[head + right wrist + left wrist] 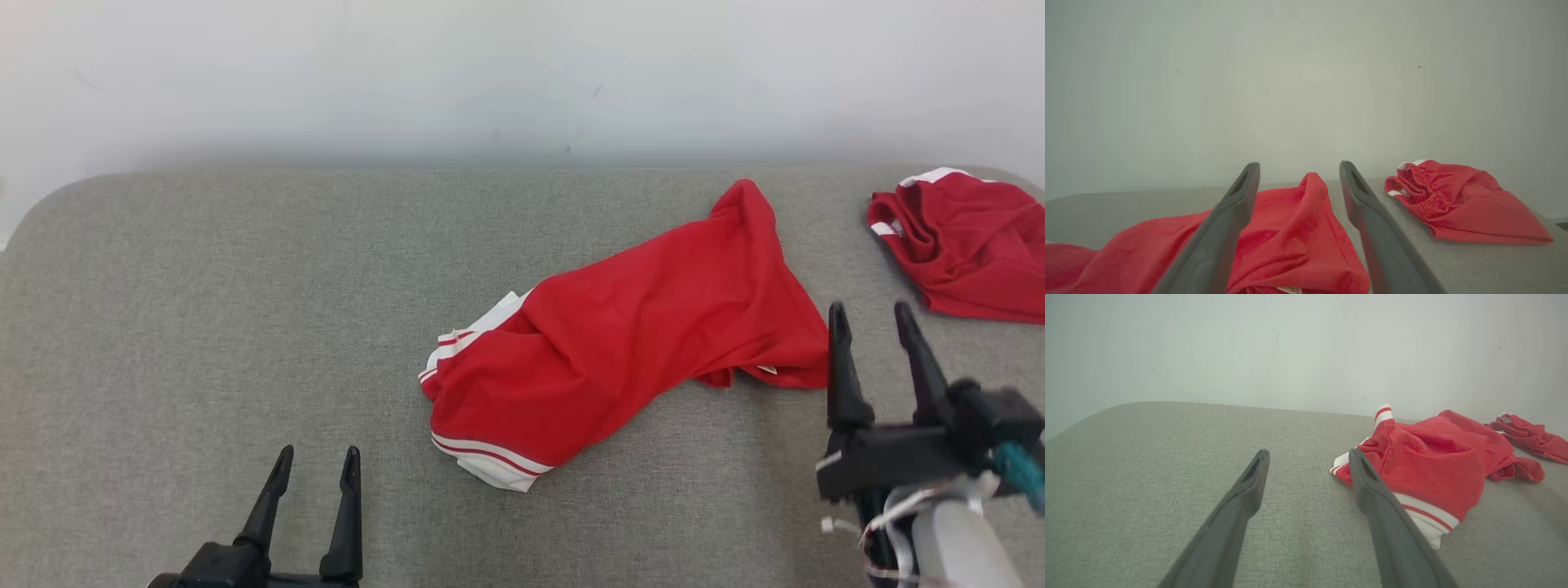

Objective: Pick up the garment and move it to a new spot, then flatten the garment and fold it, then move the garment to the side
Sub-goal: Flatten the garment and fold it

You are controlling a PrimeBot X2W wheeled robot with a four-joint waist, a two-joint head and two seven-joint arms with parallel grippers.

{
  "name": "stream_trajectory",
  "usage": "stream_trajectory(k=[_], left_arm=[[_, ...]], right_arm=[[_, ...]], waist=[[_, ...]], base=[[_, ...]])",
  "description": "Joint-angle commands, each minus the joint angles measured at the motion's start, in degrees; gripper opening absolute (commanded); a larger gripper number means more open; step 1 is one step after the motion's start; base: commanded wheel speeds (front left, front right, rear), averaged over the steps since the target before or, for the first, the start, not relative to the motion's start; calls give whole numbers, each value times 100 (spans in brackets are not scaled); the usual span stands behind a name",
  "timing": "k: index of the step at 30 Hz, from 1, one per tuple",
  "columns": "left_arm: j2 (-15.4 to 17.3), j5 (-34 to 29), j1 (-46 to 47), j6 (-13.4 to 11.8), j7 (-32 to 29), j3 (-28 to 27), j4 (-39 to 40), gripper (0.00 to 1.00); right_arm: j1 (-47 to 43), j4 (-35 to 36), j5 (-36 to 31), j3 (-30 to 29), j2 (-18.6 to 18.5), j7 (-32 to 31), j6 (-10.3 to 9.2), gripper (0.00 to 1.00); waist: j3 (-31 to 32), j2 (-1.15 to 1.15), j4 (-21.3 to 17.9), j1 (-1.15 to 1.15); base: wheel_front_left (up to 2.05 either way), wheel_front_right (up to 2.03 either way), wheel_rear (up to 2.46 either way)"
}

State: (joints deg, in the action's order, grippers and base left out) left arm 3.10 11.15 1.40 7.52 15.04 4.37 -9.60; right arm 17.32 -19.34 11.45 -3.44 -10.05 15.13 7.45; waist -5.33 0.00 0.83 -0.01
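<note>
A crumpled red garment (pixel 629 335) with white striped trim lies in a heap on the grey table (pixel 204 310), right of centre. It also shows in the left wrist view as the red garment (pixel 1433 465) and in the right wrist view as the red garment (pixel 1286 232). My left gripper (pixel 314 465) is open at the lower left, well clear of the cloth, with nothing between its fingers (pixel 1249 490). My right gripper (pixel 872 322) is open just beside the garment's right end, holding nothing; its fingers (pixel 1359 196) hang well above the bare table.
A second red piece of clothing (pixel 967 241) with white trim lies bunched at the table's far right edge, also seen as the second red piece (pixel 1457 200). A pale wall (pixel 522 73) rises behind the table. The table's left half is bare grey fabric.
</note>
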Motion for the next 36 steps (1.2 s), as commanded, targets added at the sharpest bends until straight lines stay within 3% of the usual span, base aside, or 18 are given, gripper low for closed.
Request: stream_trajectory(k=[1,11,17,36], left_arm=[[18,18,-51,-9,13,16,-13,100],[116,100,-2,-9,13,221,-148,100],[322,169,300,-9,13,674,-498,100],[943,835,1610,-10,13,1952,-2120,100]], right_arm=[[-209,175,-8,-17,97,-1,1,100],[-1162,961,-77,137,540,0,1,100],[-1480,1112,-152,497,687,0,1,100],[-1269,962,114,825,724,0,1,100]], waist=[[8,0,-10,1],[-23,0,-124,1],[-90,0,-182,1],[-359,0,-512,1]], base=[[0,0,0],[0,0,0],[0,0,0],[0,0,0]])
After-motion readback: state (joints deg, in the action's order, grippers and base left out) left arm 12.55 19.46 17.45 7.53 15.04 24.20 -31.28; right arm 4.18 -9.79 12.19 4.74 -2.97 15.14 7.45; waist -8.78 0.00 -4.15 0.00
